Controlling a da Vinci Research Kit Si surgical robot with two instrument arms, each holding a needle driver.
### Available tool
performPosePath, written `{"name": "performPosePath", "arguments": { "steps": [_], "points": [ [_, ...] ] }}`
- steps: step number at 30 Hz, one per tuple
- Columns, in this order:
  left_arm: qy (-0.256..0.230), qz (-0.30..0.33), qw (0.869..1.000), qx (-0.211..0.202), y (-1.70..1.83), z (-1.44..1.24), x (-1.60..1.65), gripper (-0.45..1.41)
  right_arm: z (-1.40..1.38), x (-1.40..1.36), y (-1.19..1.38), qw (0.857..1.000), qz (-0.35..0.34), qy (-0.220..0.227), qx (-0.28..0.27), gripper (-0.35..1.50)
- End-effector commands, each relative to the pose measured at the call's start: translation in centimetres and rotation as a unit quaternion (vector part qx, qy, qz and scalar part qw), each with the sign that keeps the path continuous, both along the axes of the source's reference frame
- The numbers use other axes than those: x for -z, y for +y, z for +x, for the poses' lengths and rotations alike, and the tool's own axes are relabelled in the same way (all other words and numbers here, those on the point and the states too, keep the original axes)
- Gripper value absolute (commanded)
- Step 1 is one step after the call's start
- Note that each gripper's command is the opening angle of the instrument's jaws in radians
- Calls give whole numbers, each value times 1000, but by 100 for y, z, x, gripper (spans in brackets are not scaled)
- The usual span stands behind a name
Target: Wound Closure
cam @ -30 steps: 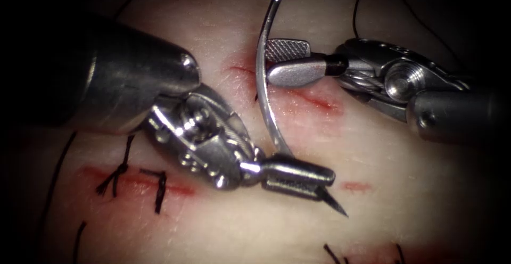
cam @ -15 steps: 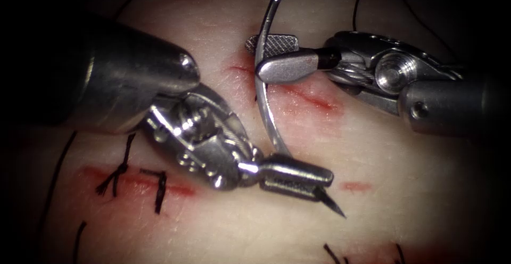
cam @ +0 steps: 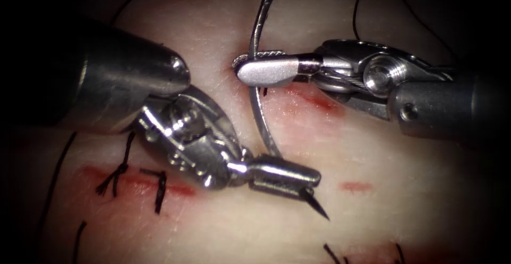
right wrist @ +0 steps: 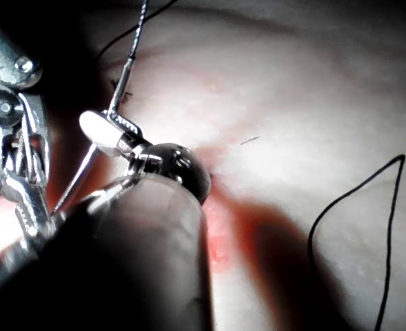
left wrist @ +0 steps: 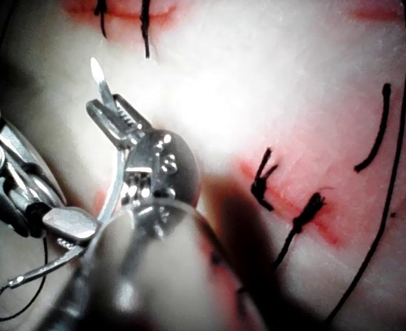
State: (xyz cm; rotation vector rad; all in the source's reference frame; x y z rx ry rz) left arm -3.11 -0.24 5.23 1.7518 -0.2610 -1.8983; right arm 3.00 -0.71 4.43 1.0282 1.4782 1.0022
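endoscope view: curved steel needle pinched by both end effectors, left, right

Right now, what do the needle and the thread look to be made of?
Needle: polished metal, probably steel, by its bright glints; left claw grips it near the tip, right claw higher up, clear of the tissue. Thread: thin, dark, matte, possibly braided.

Surgical training bench: pale pork tissue slab, stitched cuts, loose black thread, harsh spot lighting.
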Motion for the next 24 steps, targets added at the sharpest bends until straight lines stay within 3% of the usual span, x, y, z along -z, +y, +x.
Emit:
{"name": "performPosePath", "arguments": {
  "steps": [1, 5, 7, 12, 17, 19, 24],
  "points": [
    [5, 7, 1000, 0, 1, -5, -5, 32, 2, -1, 10, 1000, -4, -11, -13, -35],
    [29, 48, 998, 27, 3, -6, -4, 91, -16, 4, 20, 997, -14, -51, -48, -35],
    [41, 66, 996, 42, 4, -8, -5, 93, -24, 6, 23, 996, -16, -66, -61, -35],
    [63, 69, 992, 83, 6, -8, -6, 89, -42, 11, 27, 987, -15, -131, -90, -35],
    [79, 68, 987, 120, 11, -4, -9, 64, -44, 11, 24, 977, -15, -183, -108, -35],
    [85, 67, 984, 141, 15, 0, -14, 49, -44, 12, 23, 974, 16, -194, -115, -35],
    [75, 47, 979, 183, 22, 9, -21, 32, -43, 12, 19, 967, 31, -226, -111, -35]
  ]
}}
